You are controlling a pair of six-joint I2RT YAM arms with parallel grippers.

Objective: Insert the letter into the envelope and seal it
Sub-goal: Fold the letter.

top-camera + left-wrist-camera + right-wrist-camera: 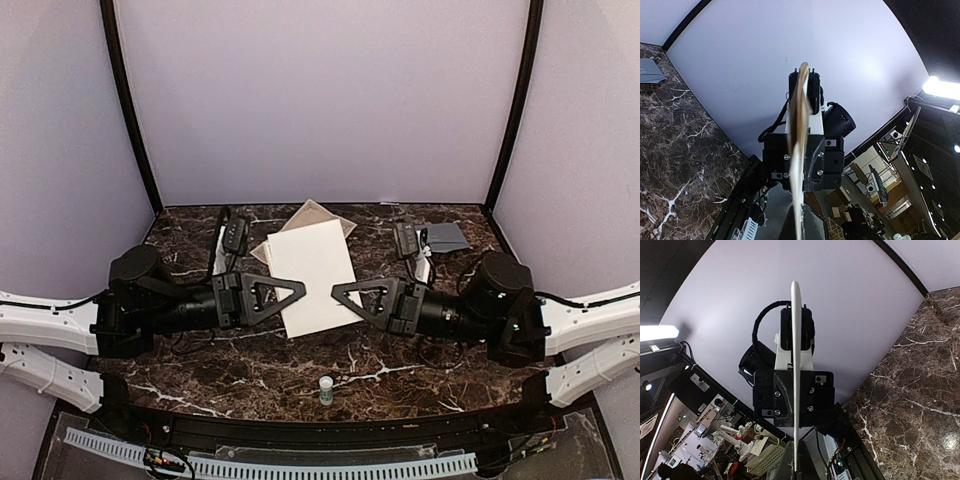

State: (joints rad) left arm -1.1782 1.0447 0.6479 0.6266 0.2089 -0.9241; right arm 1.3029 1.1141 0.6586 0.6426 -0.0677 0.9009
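Starting on the left, the left hand [292,292] is reaching in toward the middle of the desk [250,370] and is clamped on the left edge of the letter [315,270], the white sheet. In the left wrist view the paper is running edge-on straight up the centre. Behind the letter a tan sheet [315,213] is peeking out, partly covered. Down near the front edge a small vial [326,390] is standing upright, well apart from everything.

Moving right, the right hand [342,293] is mirroring its partner, closed on the letter's right edge, so the sheet is hanging between the two. Far right, the envelope [447,237] is lying flat at the back of the desk, nobody touching it, and its flap is too small to read.

I'm calling this the letter-handling step, with insertion not yet begun. The next move is looking like a fold or trim-down, then getting the envelope opened and held.
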